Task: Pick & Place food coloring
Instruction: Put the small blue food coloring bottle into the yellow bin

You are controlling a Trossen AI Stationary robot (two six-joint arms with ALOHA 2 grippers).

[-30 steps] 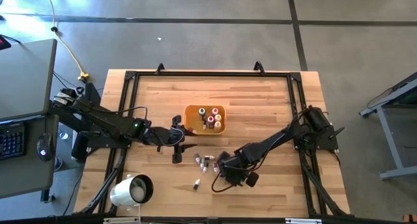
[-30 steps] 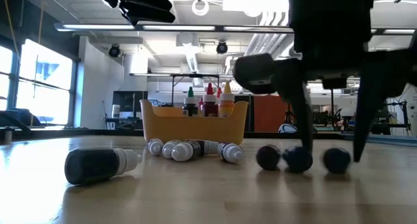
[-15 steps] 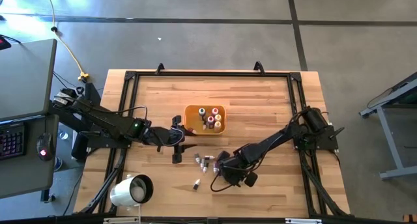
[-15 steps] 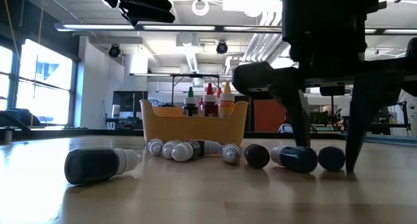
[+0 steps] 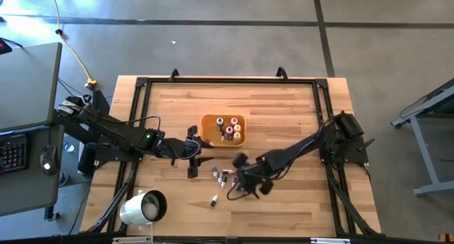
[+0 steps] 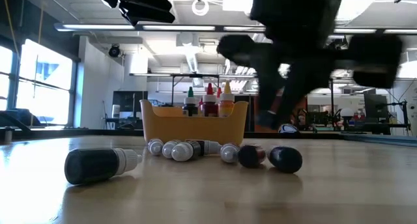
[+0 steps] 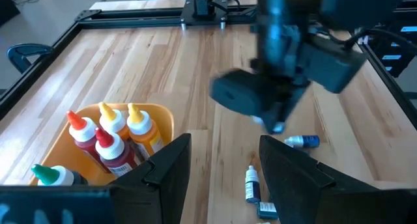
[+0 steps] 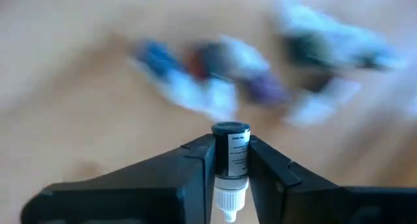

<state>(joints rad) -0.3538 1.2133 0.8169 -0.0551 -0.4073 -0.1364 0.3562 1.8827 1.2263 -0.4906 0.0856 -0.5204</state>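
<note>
The right gripper point(image 8: 225, 152) clamped one dark bottle point(image 8: 230, 148). Five bottles point(image 7: 107, 140) stood in the tray point(image 5: 208, 123). The left gripper point(image 7: 221, 165) hung open.

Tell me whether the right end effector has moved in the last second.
Yes. In the high view the right end effector has shifted toward the orange tray. It is clamped on a small dark bottle.

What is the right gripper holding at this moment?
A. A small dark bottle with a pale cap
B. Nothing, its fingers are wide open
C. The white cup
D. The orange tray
A: the right wrist view shows the right gripper closed on a small dark bottle with a pale cap, above the loose bottles lying on the table.
</note>
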